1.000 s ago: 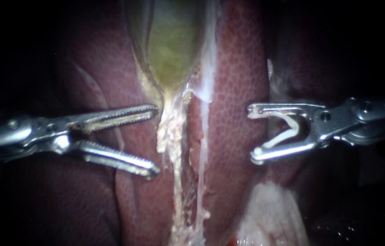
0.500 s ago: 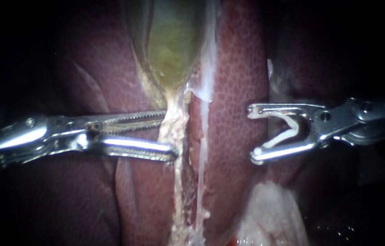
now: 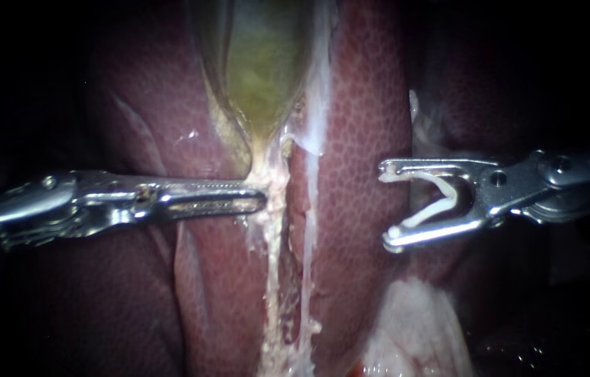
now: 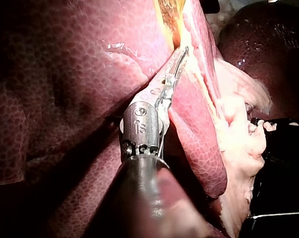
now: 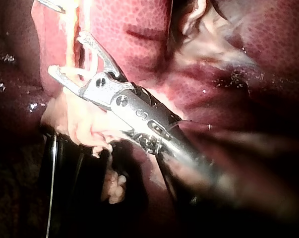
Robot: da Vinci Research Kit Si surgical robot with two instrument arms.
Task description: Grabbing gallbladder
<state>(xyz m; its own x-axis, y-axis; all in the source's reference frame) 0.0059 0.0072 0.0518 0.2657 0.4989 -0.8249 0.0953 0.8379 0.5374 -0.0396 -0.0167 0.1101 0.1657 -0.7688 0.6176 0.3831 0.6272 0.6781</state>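
Left instrument point(image 3: 260, 200): 9 o'clock, end effector pinching gallbladder point(image 3: 261, 77) (its narrow end).
Right instrument point(image 3: 387, 204): 3 o'clock, end effector holding clip point(image 3: 450, 199).

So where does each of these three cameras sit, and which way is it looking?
Endoscope view: close over the tissue, facing the gallbladder between lobes of liver; left instrument enters from the left, right instrument from the right.
Left wrist view: rides on the left arm, looking along its shaft to jaws shut on the gallbladder's neck.
Right wrist view: rides on the right arm, looking along its shaft to jaws holding a white clip.
Shared: endoscope and left wrist views both show that grip on the gallbladder.
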